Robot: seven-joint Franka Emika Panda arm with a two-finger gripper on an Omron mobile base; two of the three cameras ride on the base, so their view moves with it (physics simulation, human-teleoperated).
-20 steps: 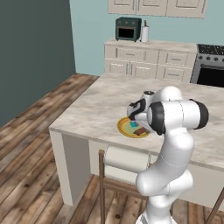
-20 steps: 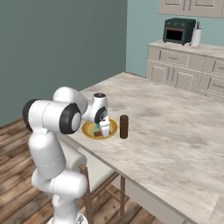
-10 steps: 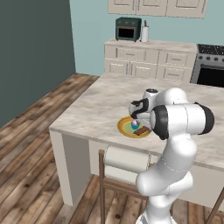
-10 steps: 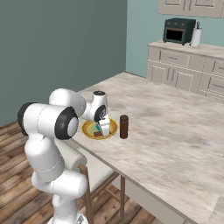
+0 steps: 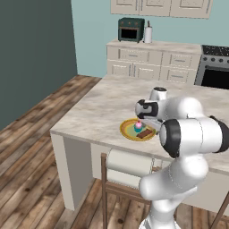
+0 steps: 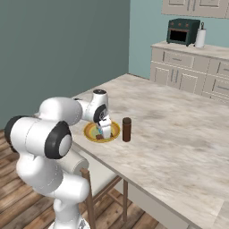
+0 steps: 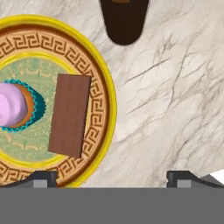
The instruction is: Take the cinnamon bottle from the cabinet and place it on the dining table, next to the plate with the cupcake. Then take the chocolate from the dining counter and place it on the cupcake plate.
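The yellow plate (image 7: 104,83) sits near the front edge of the dining table (image 5: 100,109). On it lies the flat brown chocolate (image 7: 70,115), right beside the pink-topped cupcake (image 7: 13,106). Just off the plate's rim the dark cinnamon bottle (image 7: 124,19) stands upright on the table. My gripper (image 7: 113,177) hangs open above the plate's edge with nothing between its fingers. From the right base, the gripper (image 6: 106,130) points down over the plate (image 6: 91,133), with the bottle (image 6: 127,129) to its right. From the left base, the plate (image 5: 127,132), cupcake (image 5: 138,125) and chocolate (image 5: 144,133) show below the hand.
A wooden chair (image 5: 129,172) is tucked under the table edge by the plate. A back counter holds a dark toaster oven (image 5: 130,29) and a paper towel roll (image 5: 148,33), with a stove (image 5: 217,74) to its right. Bare marbled tabletop (image 6: 179,129) stretches beyond the bottle.
The arm's elbow has swung outward and lower while the hand stays over the plate. The jaws remain wide apart and the chocolate lies still on the plate.
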